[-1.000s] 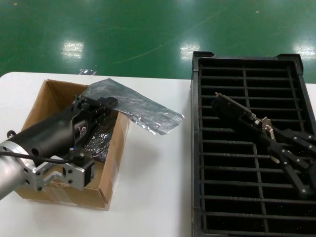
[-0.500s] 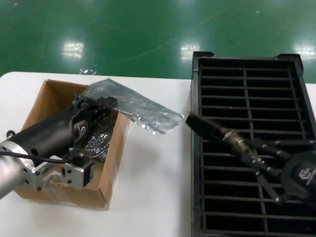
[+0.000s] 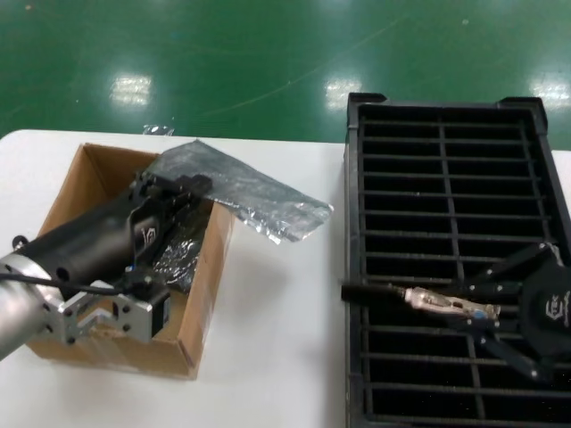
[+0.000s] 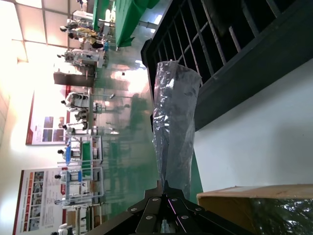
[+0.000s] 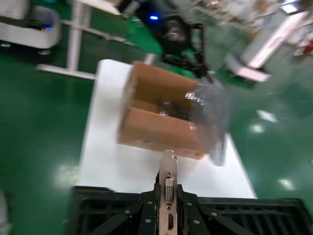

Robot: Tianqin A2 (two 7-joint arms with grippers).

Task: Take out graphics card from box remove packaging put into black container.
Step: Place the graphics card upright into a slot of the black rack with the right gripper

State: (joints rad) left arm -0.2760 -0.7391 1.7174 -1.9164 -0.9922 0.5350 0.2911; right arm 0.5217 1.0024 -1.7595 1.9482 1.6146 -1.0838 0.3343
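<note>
from the head view, your right gripper [image 3: 446, 303] is pinched on the graphics card [image 3: 393, 294], edge-up over the black container [image 3: 446, 178]. your left gripper [image 3: 165, 192], over the box [image 3: 80, 192], is clamped on the emptied packaging [image 3: 259, 201].

in the left wrist view, the bag [image 4: 176, 127] hangs limp and crinkly from closed fingers.

in the right wrist view, the card's silver bracket [image 5: 168, 183] stands between closed fingers. judge the board stiff, light and fragile: hold its edges near the bracket.
</note>
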